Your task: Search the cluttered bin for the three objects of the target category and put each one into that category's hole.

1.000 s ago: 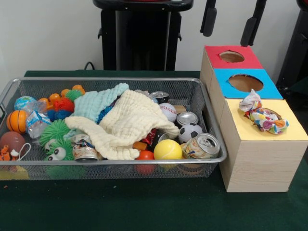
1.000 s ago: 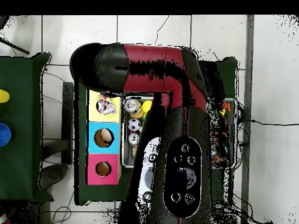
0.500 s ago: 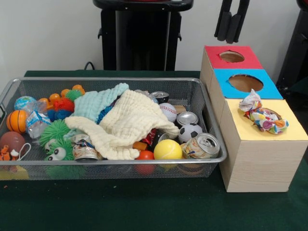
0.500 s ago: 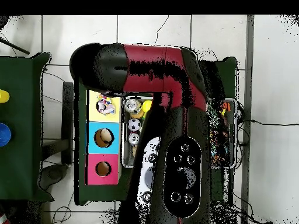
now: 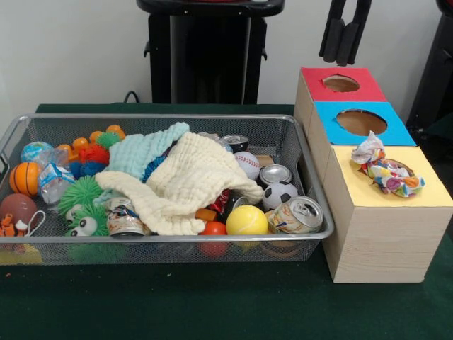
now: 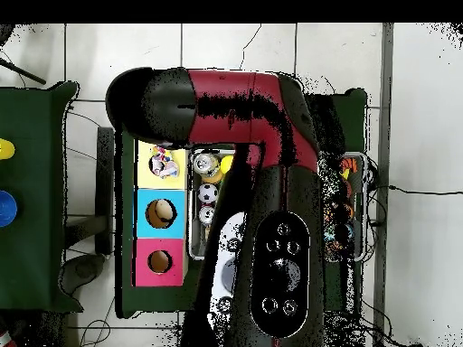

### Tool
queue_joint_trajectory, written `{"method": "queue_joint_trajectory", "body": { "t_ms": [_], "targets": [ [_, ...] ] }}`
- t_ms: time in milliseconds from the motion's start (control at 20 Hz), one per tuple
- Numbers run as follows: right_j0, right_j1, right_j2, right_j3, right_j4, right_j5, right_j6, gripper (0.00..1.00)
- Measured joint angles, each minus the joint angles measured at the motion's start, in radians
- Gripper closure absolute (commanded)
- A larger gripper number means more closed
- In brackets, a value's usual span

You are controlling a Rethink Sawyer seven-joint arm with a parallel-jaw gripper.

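Gripper (image 5: pixel 345 41) hangs empty above the yellow-topped box (image 5: pixel 340 85), fingers nearly together; spotted fabric (image 5: pixel 386 170) sits bunched on yellow hole.

Red and black arm (image 6: pixel 244 108), round bolted plate, and seemingly black hand (image 5: pixel 342 35).

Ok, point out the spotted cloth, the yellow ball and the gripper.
spotted cloth (image 5: pixel 388 172), front view, middle of the bundle on the yellow box
yellow ball (image 5: pixel 246 220), front view, its middle
gripper (image 5: pixel 340 57), front view, at its fingertips
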Motion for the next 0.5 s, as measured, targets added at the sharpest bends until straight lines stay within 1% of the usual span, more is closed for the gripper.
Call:
{"method": "queue_joint_trajectory", "body": {
  "t_ms": [500],
  "targets": [
    [0.017,0.007,0.0,0.008,0.0,-0.008,0.0,1.0]
  ]
}}
